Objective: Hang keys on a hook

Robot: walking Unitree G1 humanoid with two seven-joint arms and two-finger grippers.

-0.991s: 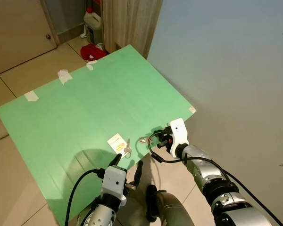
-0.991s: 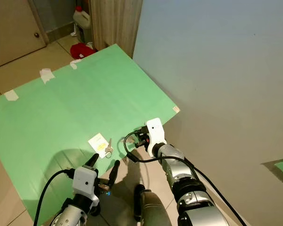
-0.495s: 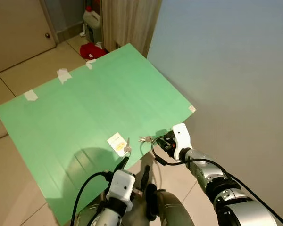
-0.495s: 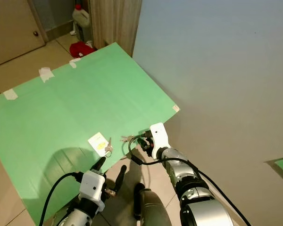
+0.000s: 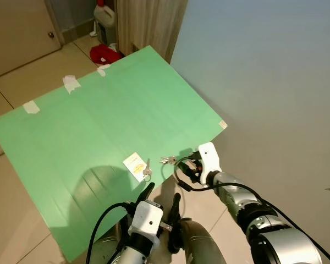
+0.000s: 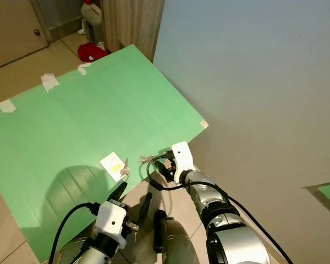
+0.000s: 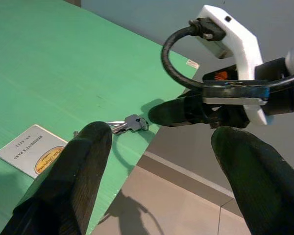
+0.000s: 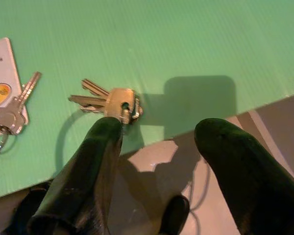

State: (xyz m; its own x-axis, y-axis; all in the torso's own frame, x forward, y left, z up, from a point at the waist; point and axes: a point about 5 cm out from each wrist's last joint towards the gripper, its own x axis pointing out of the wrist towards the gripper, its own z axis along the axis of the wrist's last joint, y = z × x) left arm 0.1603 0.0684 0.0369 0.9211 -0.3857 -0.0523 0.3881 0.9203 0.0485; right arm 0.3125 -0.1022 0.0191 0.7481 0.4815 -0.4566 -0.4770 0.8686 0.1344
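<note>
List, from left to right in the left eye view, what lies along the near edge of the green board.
White card → single key with ring → bunch of keys → right pincer, open just to the right of that bunch, at the edge of the green board.

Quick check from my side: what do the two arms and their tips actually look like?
Both are jointed silver arms, each with a white wrist housing, a looping black cable and two long black fingers: left end effector, right end effector. An orange marking shows on the right wrist.
</note>
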